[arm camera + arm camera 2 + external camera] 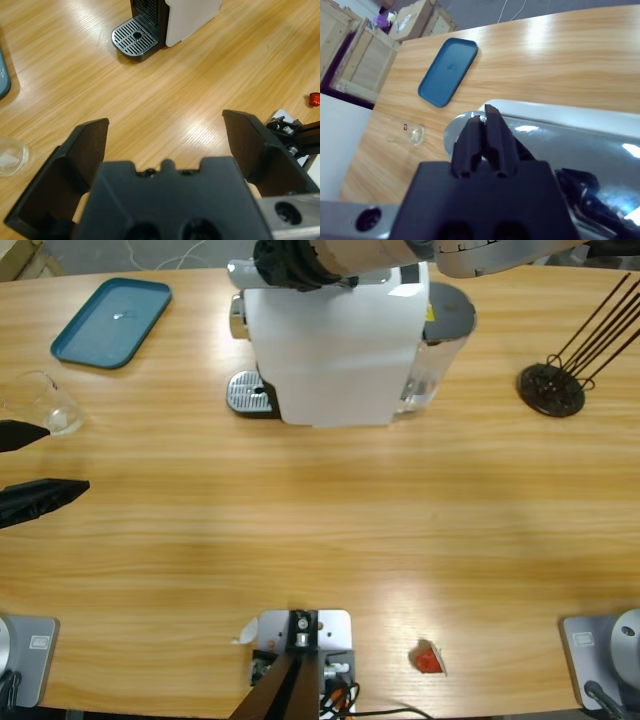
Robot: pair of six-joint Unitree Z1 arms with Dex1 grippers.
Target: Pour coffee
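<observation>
The left gripper (25, 465) comes in at the table's (330, 540) left edge with its jaws spread wide and nothing between them; in its wrist view the left gripper (165, 135) looks over bare wood toward the coffee machine (172, 20) and its drip grille (135, 37). The glass (45, 405) lies on its side just beyond the upper jaw in the high view, near it, though contact cannot be told, and shows again at the left edge of the left wrist view as the glass (11, 156); no coffee can be made out in it. The right gripper (482, 140) has its jaws pressed together, empty, sitting over the shiny top of the machine (555, 145) (the high view shows that arm (330, 260) over the white machine (335, 345) at the table's far side). A blue tray (112, 322) lies at the far left, a black rack (552, 388) at the far right, and a red scrap (429, 658) near the front edge
</observation>
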